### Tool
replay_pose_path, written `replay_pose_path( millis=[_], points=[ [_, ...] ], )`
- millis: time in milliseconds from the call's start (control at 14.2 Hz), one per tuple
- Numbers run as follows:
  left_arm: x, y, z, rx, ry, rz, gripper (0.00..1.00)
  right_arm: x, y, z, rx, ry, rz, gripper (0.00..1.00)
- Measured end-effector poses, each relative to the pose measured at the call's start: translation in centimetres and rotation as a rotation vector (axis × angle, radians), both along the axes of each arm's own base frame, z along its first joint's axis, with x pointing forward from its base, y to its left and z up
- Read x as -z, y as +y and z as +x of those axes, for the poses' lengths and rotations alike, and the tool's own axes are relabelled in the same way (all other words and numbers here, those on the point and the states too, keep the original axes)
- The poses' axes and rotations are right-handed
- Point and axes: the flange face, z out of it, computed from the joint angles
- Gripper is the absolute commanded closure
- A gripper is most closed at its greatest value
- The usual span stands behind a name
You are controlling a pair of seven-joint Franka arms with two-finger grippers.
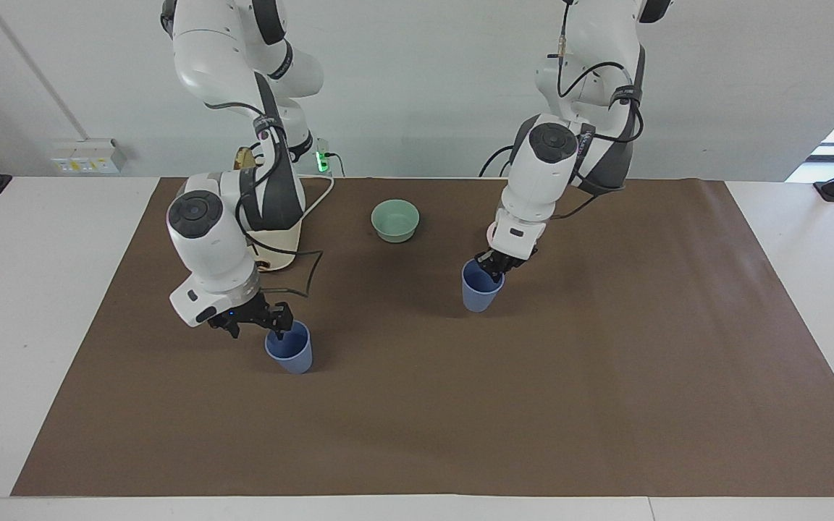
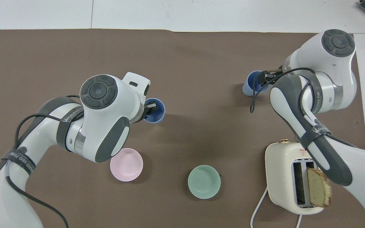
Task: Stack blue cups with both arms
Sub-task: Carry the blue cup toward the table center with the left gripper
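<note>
One blue cup [image 1: 289, 349] stands upright on the brown mat [image 1: 460, 405] toward the right arm's end; it also shows in the overhead view [image 2: 251, 85]. My right gripper [image 1: 256, 332] is open at its rim, with one finger over the cup's mouth and the other outside the wall; it also shows in the overhead view [image 2: 264, 77]. My left gripper [image 1: 496, 263] is shut on the rim of the second blue cup [image 1: 479, 289]. It holds that cup over the middle of the mat. This cup [image 2: 156, 111] and gripper [image 2: 150, 108] also show from overhead.
A cream toaster [image 2: 284, 177] with a bread slice [image 2: 319, 186] stands near the right arm's base. A pale green bowl [image 2: 204, 181] and a pale pink bowl [image 2: 126, 164] sit nearer to the robots than the cups. My left arm hides most of the pink bowl in the facing view.
</note>
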Motion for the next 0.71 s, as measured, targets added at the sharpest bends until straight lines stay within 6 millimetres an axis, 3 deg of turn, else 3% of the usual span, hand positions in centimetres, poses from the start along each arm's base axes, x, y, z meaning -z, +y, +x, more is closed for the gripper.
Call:
replay_pose_path(
  millis=[71,212,353,705],
  points=[
    [0.7,-0.2,-0.1,0.003,-0.011,-0.006,1.00,0.0,0.0,0.0,0.000,0.000,0.000,0.36],
    [1.6,-0.4,-0.5,0.006,-0.023,-0.012,1.00,0.0,0.0,0.0,0.000,0.000,0.000,0.64],
    [1.7,-0.5,-0.5,0.007,-0.025,-0.013,1.00,0.0,0.0,0.0,-0.001,0.001,0.000,1.00],
    [2.8,-1.1,-0.9,0.019,-0.025,-0.014,1.00,-0.4,0.4,0.0,-0.004,-0.008,0.005,1.00]
  ],
)
